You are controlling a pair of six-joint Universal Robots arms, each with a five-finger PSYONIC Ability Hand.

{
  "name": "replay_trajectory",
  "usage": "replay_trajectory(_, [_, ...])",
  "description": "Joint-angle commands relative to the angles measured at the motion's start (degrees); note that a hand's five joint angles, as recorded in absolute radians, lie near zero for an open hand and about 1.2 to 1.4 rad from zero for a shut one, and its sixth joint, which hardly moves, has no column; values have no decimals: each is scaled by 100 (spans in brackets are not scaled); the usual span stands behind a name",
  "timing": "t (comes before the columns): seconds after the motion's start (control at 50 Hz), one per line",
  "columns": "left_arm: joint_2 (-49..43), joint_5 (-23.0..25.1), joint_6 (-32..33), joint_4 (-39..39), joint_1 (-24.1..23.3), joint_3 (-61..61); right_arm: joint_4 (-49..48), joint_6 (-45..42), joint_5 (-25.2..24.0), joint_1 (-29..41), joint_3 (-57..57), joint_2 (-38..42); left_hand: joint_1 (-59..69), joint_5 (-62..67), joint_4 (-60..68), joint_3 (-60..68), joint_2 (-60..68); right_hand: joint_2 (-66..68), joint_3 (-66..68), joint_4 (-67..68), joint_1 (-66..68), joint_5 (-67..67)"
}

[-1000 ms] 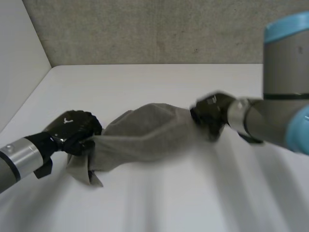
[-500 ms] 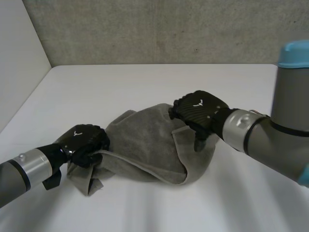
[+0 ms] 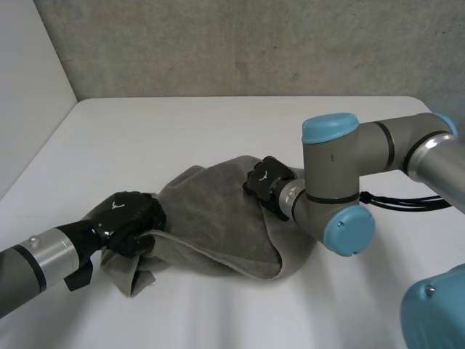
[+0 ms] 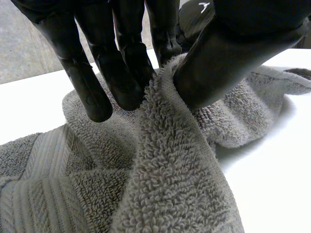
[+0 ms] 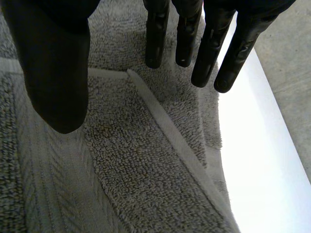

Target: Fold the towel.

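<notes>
While left robot hand (image 3: pixel 129 218) pinches its end, towel (image 3: pixel 211 229) lies crosswise on table (image 3: pixel 218 127), right robot hand (image 3: pixel 266 177) straight-fingered.

The left hand (image 3: pixel 127 218) and the right hand (image 3: pixel 265 178) are black, with thick, smooth fingers (image 5: pixel 156 34) rounded at the tips. Each carries a small white mark (image 3: pixel 116 206) on its back, perhaps a logo. Behind the left hand sits a silver cuff (image 3: pixel 51 251) bounded by a black ring (image 3: pixel 25 263). Behind the right hand, the right arm (image 3: pixel 378 156) is a grey tube with light-blue caps (image 3: pixel 330 128) on its round joints.
</notes>
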Motion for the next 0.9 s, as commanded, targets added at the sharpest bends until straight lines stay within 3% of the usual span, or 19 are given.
replay_trajectory(0.02, [-1, 2, 0, 0, 21, 1, 21, 18, -23, -13, -148, 163, 547, 281, 103, 177, 179, 256, 170, 190, 144, 96])
replay_trajectory(0.46, [-1, 2, 0, 0, 12, 1, 56, 1, -41, -83, -60, 216, 530, 264, 86, 160, 162, 879, 793, 813, 766, 719])
replay_trajectory(0.58, [-1, 2, 0, 0, 12, 1, 74, 9, -41, -163, -60, 146, 547, 281, 103, 177, 179, 2443, 2357, 2377, 2331, 2283])
replay_trajectory(0.68, [-1, 2, 0, 0, 4, 1, 92, 53, -32, -198, -16, -38, 530, 265, 86, 160, 162, 4659, 4573, 4594, 4547, 4499])
replay_trajectory(0.9, [-1, 2, 0, 0, 30, 1, 180, 202, -128, -461, 870, -758, 530, 264, 86, 160, 162, 5381, 5295, 5315, 5268, 5221])
